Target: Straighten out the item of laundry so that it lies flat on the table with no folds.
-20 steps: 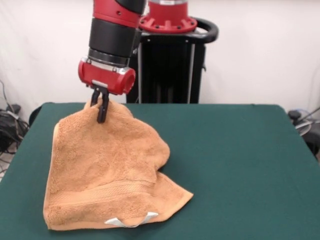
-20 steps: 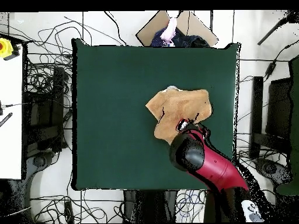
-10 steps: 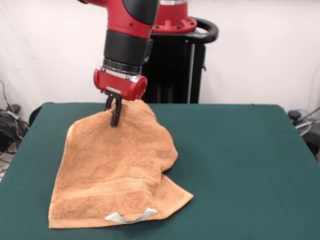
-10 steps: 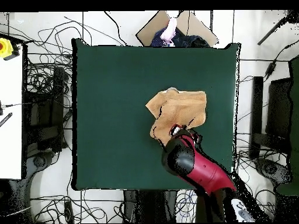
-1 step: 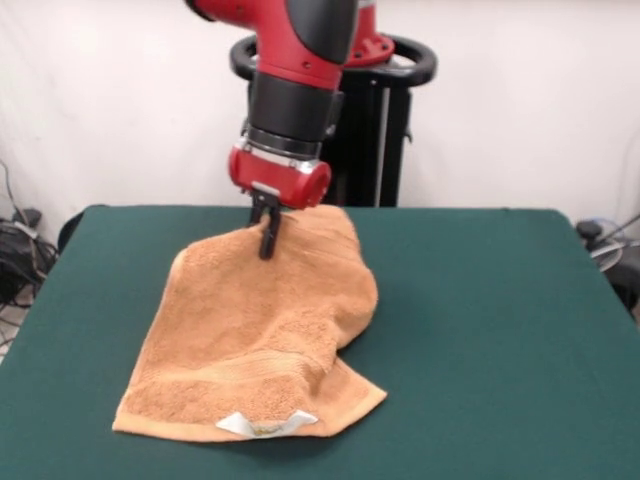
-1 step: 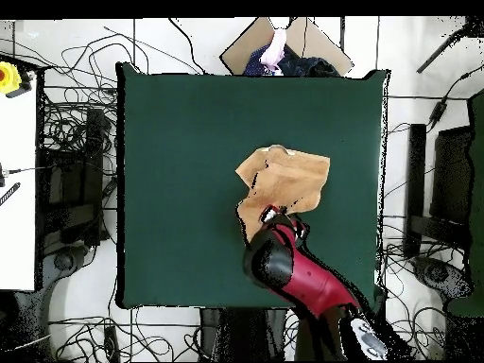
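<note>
— Why is the small orange-tan terry towel [image 5: 262, 345] standing up in a peak like that instead of lying on the dark green felt-covered table [image 5: 500, 330]?

— Because the black gripper [image 5: 266, 232] is pinching its upper edge partway along, its two fingers pressed together on the cloth. That edge is hanging lifted toward the table's far edge, while the opposite end, the one with the woven band and the small white label [image 5: 264, 424], is resting on the table's near half, roughly central across it. I judge the lift is meant to draw the cloth taut so the fold can open.

— Is there a fold showing?

— Yes. On the side nearer the table's middle, a flap is doubling under and bulging out, so the towel is not flat yet.

— And how is the red and black arm [image 5: 298, 90] posing?

— It is coming down from above, leaning slightly, with the wrist pointing almost straight down and the fingers vertical over the cloth. Seen from overhead, the arm [image 6: 301, 276] is reaching in across the table edge at its base side and covering the towel's [image 6: 288, 180] nearest part.
</note>
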